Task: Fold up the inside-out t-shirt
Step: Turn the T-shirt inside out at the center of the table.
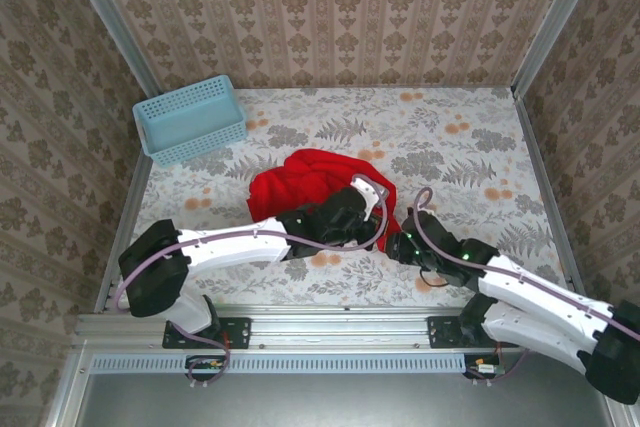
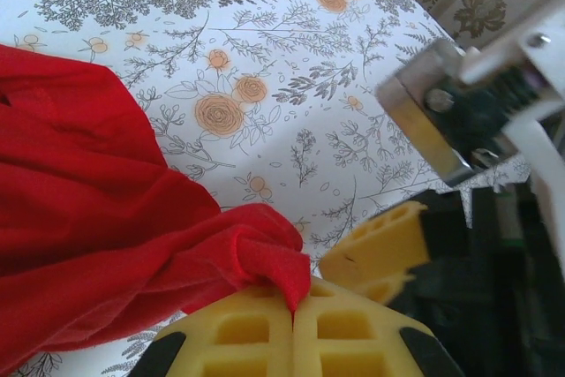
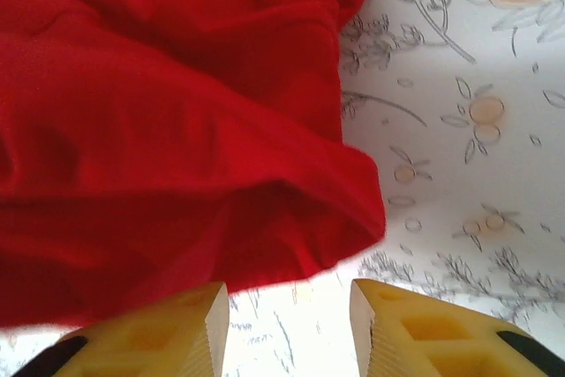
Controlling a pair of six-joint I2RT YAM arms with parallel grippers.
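Pinching a thin fold of the bright red, soft cloth short-sleeved t-shirt (image 2: 88, 200), the left pincer (image 2: 293, 306) has its yellow fingers pressed fully together on the cloth. The rest of the garment lies crumpled ahead of it and to its left on the floral-printed tabletop (image 2: 291, 59). The right pincer (image 3: 287, 302) stands partly open and holds nothing; a rolled red edge lies just ahead of its tips, mostly to their left.

The left bite looks shallow, so a firm pull may slip the fold free. Closing the right pincer where it is would probably catch nothing, since the edge is not between its fingers. The two pincers sit just beside each other and could knock together.

Both arms reach low and forward, angled inward, wrists meeting at the garment's near edge.
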